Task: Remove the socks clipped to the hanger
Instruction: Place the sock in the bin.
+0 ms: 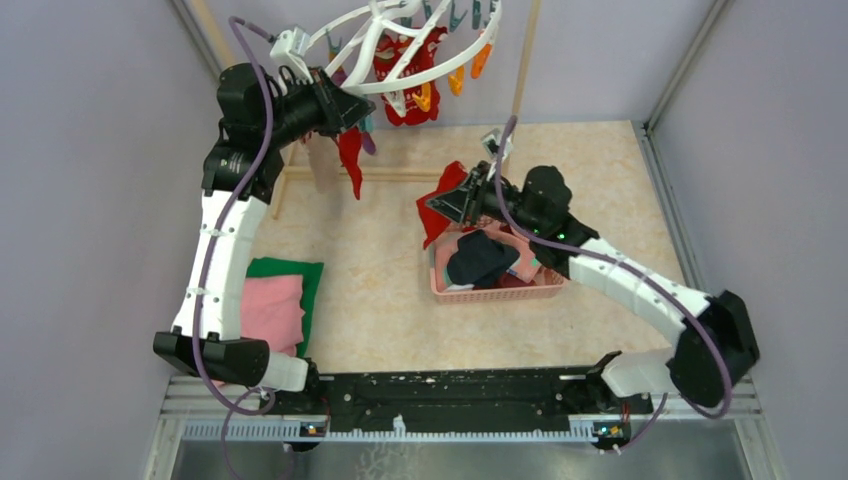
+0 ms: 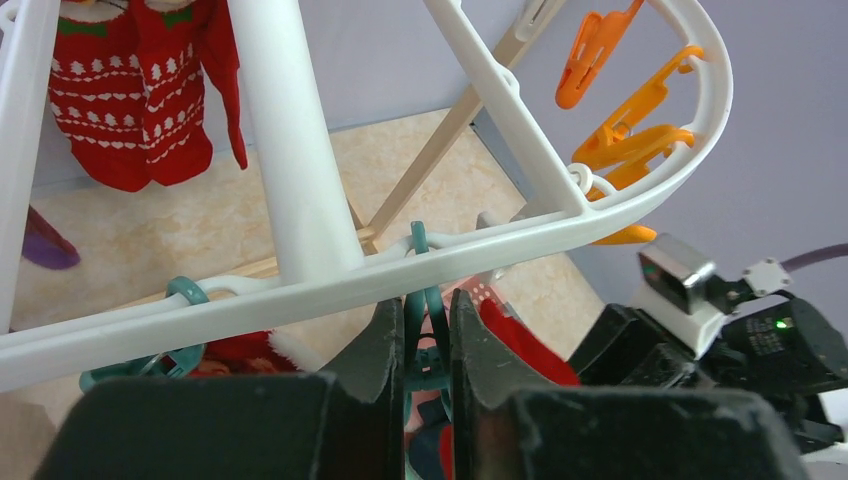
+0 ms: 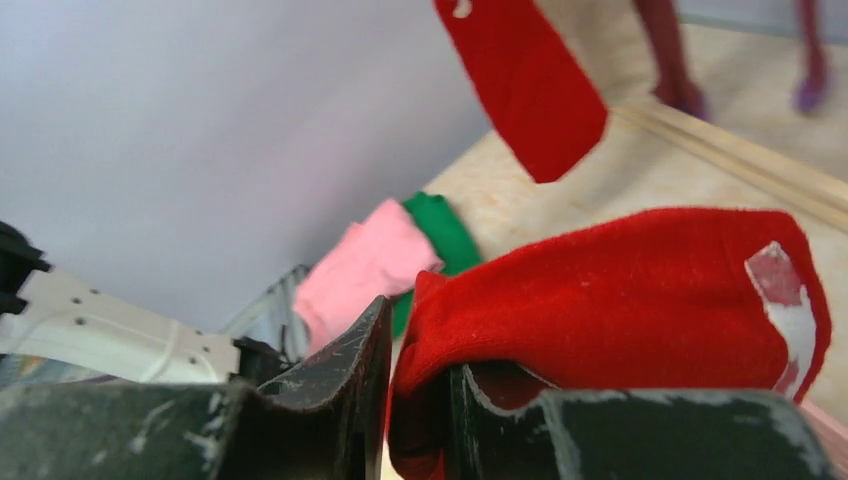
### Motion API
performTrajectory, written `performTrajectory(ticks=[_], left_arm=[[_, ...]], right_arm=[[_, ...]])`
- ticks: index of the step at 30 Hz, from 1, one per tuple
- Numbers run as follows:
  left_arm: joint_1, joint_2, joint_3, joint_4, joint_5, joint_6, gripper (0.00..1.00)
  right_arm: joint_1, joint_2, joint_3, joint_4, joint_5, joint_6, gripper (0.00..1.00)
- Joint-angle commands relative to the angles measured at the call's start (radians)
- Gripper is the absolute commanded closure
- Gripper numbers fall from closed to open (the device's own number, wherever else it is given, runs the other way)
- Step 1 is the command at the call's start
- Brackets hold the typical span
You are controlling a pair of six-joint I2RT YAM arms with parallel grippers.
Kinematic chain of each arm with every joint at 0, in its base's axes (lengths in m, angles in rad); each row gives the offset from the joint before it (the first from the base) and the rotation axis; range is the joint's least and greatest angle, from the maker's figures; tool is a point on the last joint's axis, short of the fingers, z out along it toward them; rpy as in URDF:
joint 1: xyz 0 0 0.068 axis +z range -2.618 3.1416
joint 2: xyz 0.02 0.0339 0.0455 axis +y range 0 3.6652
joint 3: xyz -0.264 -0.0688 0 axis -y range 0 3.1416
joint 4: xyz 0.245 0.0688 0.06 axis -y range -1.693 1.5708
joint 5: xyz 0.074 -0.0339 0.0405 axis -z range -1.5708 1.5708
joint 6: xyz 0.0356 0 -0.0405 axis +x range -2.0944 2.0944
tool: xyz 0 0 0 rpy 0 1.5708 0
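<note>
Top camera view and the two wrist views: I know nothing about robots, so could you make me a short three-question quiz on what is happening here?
1. True or false: the right gripper holds a red sock.
2. What is the left gripper closed on? A: an orange clip. B: a teal clip. C: a wooden pole.
3. What colour is the basket that holds the dark sock?

Key: 1 true; 2 B; 3 pink.
</note>
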Motion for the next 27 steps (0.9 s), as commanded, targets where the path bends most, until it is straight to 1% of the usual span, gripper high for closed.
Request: performTrajectory(ticks=[1, 4, 5, 9, 11, 12, 15, 16, 17, 18, 19, 24, 27], left_arm=[[-0.009, -0.002, 0.026, 0.038, 0.023, -0.003, 1.00], [-0.009, -0.004, 0.028, 0.035, 0.027, 0.002, 1.00], [-0.009, -0.004, 0.029, 0.034, 0.031, 0.001, 1.00], [-0.012, -0.004, 0.029, 0.034, 0.043, -0.001, 1.00], [-0.014, -0.002, 0.032, 0.035, 0.046, 0.001, 1.00], [-0.014, -0.002, 0.033, 0.035, 0.047, 0.001, 1.00], [-0.016, -0.001, 0.034, 0.034, 0.053, 0.001, 1.00], [-0.017, -0.001, 0.034, 0.033, 0.055, 0.001, 1.00], [-0.018, -0.001, 0.033, 0.033, 0.057, 0.002, 1.00], [-0.018, -0.003, 0.032, 0.033, 0.057, 0.004, 1.00], [-0.019, -0.004, 0.030, 0.032, 0.057, 0.007, 1.00], [-0.020, -0.006, 0.028, 0.026, 0.063, 0.013, 1.00], [-0.022, -0.004, 0.028, 0.025, 0.070, 0.015, 1.00]], right_arm=[[-0.021, -0.167, -0.034, -0.293, 0.178, -0.184, 0.77], [-0.052, -0.237, -0.071, -0.486, 0.254, -0.207, 0.77], [-0.064, -0.258, -0.090, -0.524, 0.276, -0.213, 0.77], [-0.095, -0.326, -0.194, -0.599, 0.335, -0.231, 0.75], [-0.101, -0.332, -0.227, -0.654, 0.395, -0.229, 0.74], [-0.108, -0.330, -0.240, -0.681, 0.426, -0.220, 0.73], [-0.164, -0.310, -0.276, -0.712, 0.467, -0.185, 0.56], [-0.177, -0.302, -0.277, -0.721, 0.470, -0.180, 0.24], [-0.183, -0.293, -0.269, -0.735, 0.481, -0.183, 0.04], [-0.184, -0.287, -0.257, -0.752, 0.497, -0.189, 0.02], [-0.184, -0.283, -0.236, -0.773, 0.503, -0.196, 0.01], [-0.184, -0.314, -0.113, -0.914, 0.555, -0.222, 0.01], [-0.184, -0.346, -0.035, -1.036, 0.567, -0.222, 0.01]])
